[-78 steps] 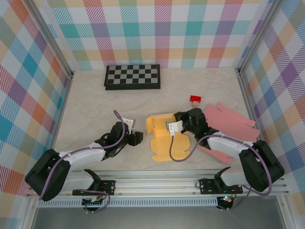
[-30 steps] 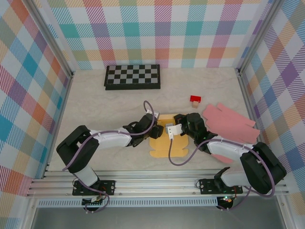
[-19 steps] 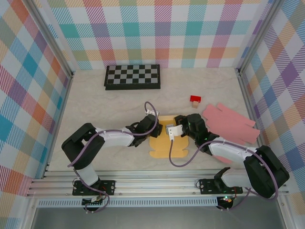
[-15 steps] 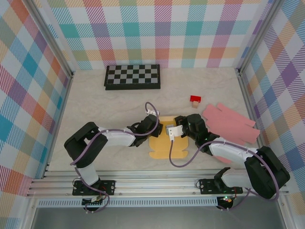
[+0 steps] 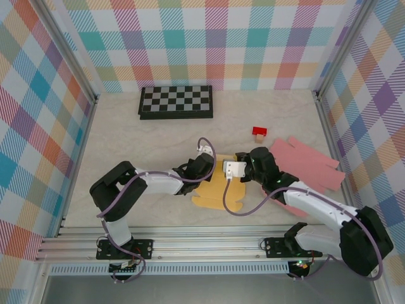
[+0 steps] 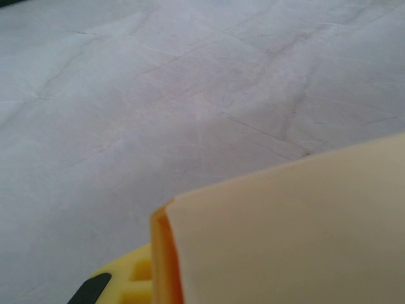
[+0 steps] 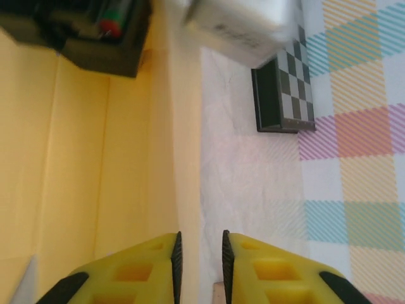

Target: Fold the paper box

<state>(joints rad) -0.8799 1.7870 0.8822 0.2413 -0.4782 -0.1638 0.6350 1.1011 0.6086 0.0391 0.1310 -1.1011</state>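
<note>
The yellow paper box lies mostly flat on the counter, front and centre, between the two hands. The left hand sits at its upper left edge. In the left wrist view one yellow finger lies right against a raised flap's edge and the other is hidden, so I cannot tell whether the hand is closed. The right hand is at the box's upper right edge with its fingers slightly parted, the paper's edge in line with the gap. Pink sheets lie just to the right. A red block and a chessboard sit farther back.
</note>
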